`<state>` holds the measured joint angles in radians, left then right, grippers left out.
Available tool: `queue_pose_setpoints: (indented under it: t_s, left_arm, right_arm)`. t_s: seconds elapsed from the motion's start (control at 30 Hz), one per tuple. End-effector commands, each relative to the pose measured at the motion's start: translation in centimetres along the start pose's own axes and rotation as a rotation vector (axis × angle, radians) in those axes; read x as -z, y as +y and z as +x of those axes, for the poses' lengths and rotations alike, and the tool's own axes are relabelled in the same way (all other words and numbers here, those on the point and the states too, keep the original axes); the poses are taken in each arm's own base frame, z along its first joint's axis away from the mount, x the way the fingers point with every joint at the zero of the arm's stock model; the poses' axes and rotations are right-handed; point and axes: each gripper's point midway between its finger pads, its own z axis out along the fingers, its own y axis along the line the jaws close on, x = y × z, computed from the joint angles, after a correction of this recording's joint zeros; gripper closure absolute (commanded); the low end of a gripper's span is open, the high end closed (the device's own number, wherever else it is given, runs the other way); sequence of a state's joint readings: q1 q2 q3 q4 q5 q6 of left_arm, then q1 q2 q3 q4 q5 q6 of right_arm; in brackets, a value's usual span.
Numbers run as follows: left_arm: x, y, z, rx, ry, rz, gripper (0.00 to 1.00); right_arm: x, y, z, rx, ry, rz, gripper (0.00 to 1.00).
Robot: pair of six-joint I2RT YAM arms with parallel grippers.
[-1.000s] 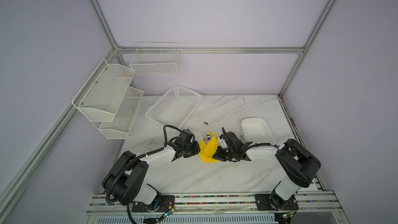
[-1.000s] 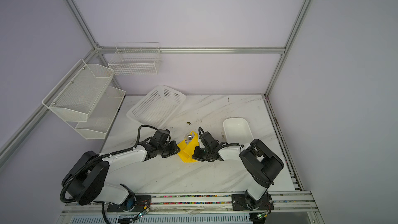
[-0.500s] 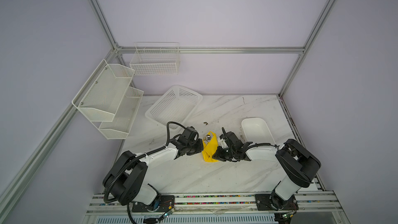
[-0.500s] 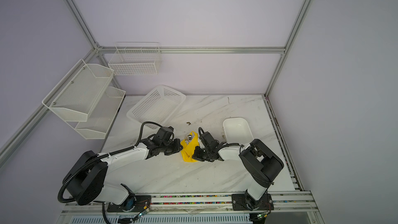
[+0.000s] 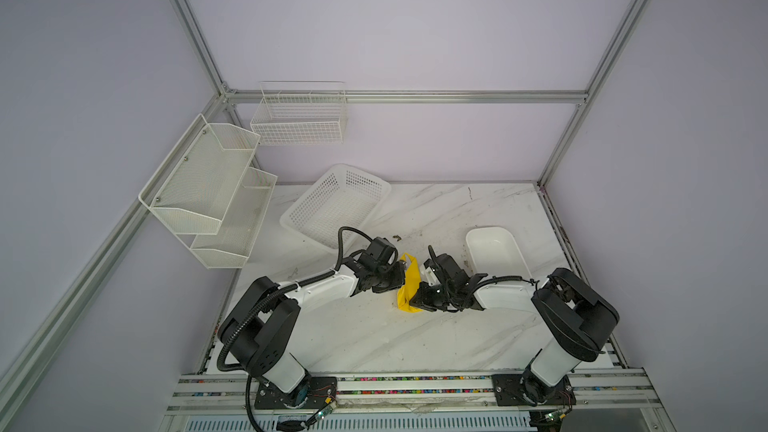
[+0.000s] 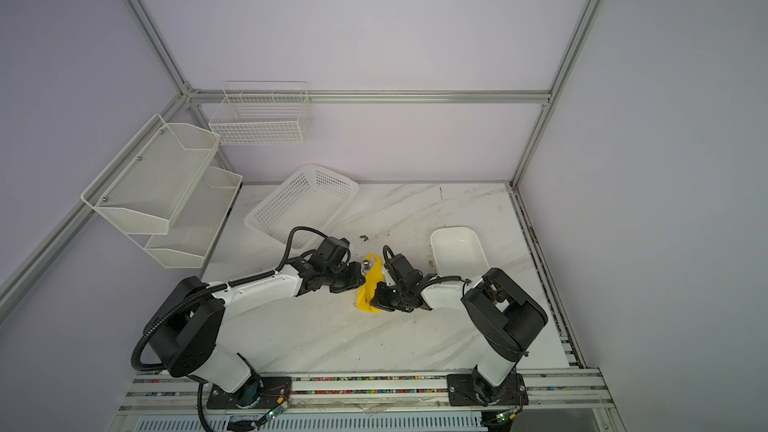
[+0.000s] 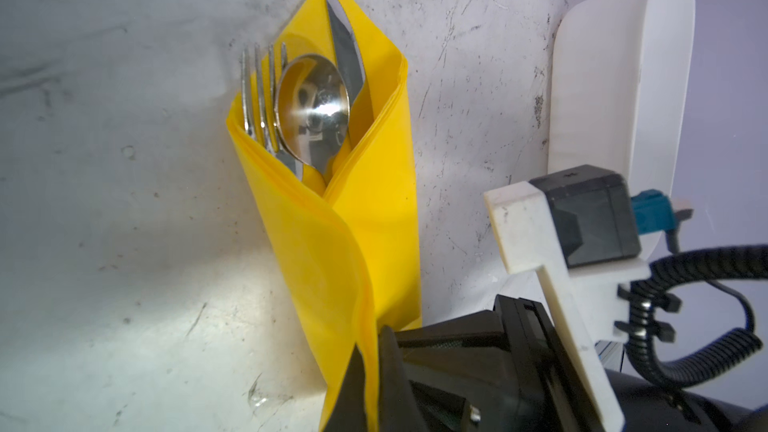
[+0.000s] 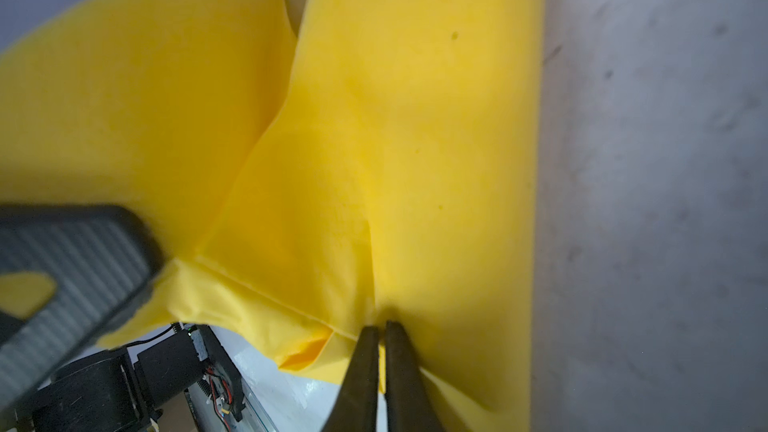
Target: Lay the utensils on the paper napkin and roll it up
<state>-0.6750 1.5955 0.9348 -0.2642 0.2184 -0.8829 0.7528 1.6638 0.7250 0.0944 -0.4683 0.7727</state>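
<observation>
Both claws on paper napkin (image 7: 332, 243); utensils (image 7: 311, 110) half-hidden within.

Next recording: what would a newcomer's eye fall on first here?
The bright yellow paper napkin, centre of both top views, wrapped like a cone around the utensils, whose shiny heads poke out. The left gripper and right gripper meet there, each gripping its folds.

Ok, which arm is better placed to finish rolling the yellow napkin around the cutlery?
Probably left. The left gripper clamps the outer flap of the paper napkin, folded across the utensils; the right gripper, jaws slightly apart, pinches the bundle's handle end, anchoring it.
</observation>
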Motion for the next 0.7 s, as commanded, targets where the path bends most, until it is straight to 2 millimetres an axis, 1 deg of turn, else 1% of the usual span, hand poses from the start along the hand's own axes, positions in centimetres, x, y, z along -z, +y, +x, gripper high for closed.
queue_pose_setpoints:
  t_s: [0.0, 0.07, 0.23, 0.37, 0.5, 0.67]
  left_arm:
    - [1.0, -4.4, -2.2, -0.009, -0.03, 0.086, 1.0]
    - [0.8, -4.9, -2.3, -0.008, -0.017, 0.087, 1.0]
    - [1.0, -4.1, -2.4, 0.017, -0.016, 0.03, 1.0]
    - [1.5, -5.7, -2.5, 0.015, 0.001, 0.086, 1.0]
    - [1.3, -7.3, -2.4, 0.017, 0.04, 0.142, 1.0]
    - [1.0, -7.3, -2.6, 0.048, 0.034, 0.143, 1.0]
  right_arm:
    - [-0.5, -0.9, 0.4, -0.009, 0.017, 0.036, 0.88]
    - [-0.5, -0.9, 0.5, -0.008, 0.018, 0.036, 0.88]
    - [-0.6, -0.9, 0.4, -0.006, 0.019, 0.038, 0.88]
    - [-0.6, -1.0, 0.5, -0.005, 0.02, 0.036, 0.88]
    - [-0.8, -1.2, 0.7, -0.009, 0.027, 0.036, 0.88]
    - [-0.9, -1.4, 0.8, -0.01, 0.031, 0.034, 0.88]
